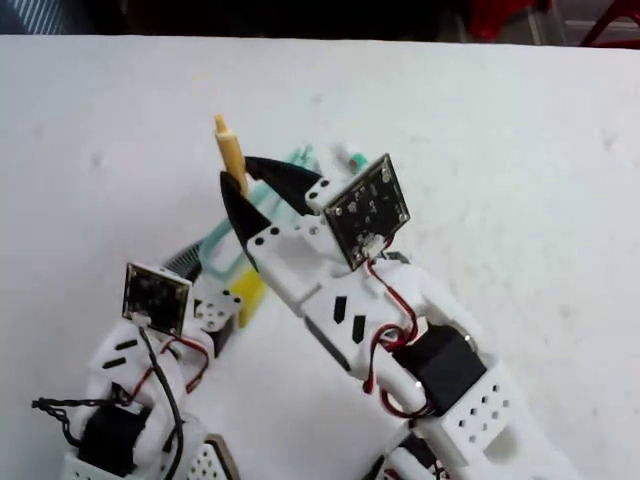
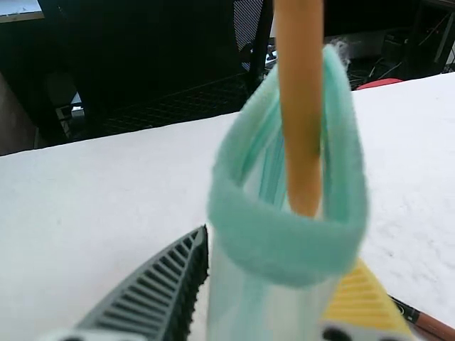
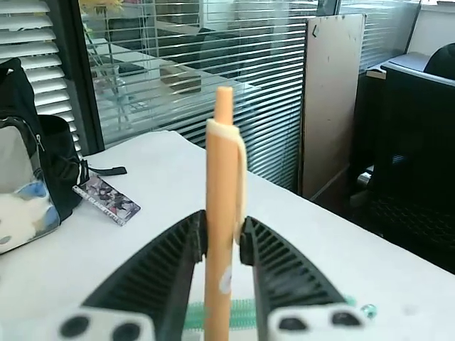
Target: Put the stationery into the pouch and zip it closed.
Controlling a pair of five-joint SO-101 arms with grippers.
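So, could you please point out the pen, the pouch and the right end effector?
pen [image 3: 221,160]: right wrist view, on its barrel.
pouch [image 2: 284,250]: left wrist view, near rim of its teal opening.
right end effector [image 3: 224,226]: right wrist view, midway between its fingertips.

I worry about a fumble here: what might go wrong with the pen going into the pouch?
The pen, clamped by the right gripper, seems barely inside the mouth of the pouch; released now, it may topple out. Its tip could also snag the soft teal rim and tug the pouch from the left gripper.
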